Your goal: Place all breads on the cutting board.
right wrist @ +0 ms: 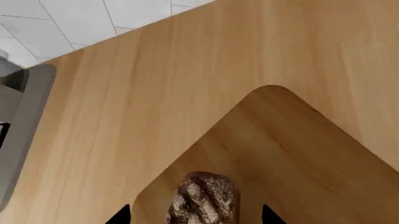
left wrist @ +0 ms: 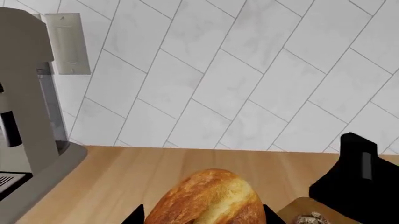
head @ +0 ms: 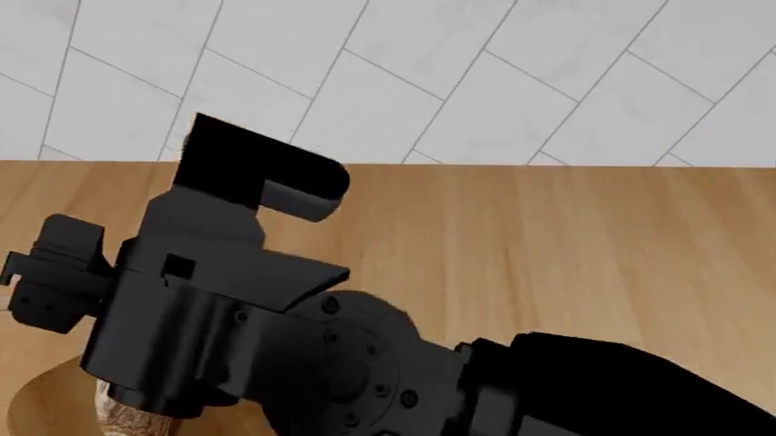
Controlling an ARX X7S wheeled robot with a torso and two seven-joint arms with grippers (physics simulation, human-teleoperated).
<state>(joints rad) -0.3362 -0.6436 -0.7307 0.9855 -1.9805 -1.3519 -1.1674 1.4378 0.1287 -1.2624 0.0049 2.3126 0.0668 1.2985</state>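
- Running under everything is a pale wood-grain counter, its planks meeting a back wall of large white marbled tiles laid on a slant.
- A grey appliance stands on the counter against that wall, with a pale switch plate on the tiles just beside it.
- The warm tan cutting board lies flat on the counter, one rounded corner pointing toward the wall.
- The dark crusty loaf is over the board, between the right tool's two black fingertips; whether they clamp it cannot be told.
- The golden glazed bun sits between the left tool's fingertips above the bare counter, beside the board's edge; its grip cannot be told either.
- A black arm fills the head view.
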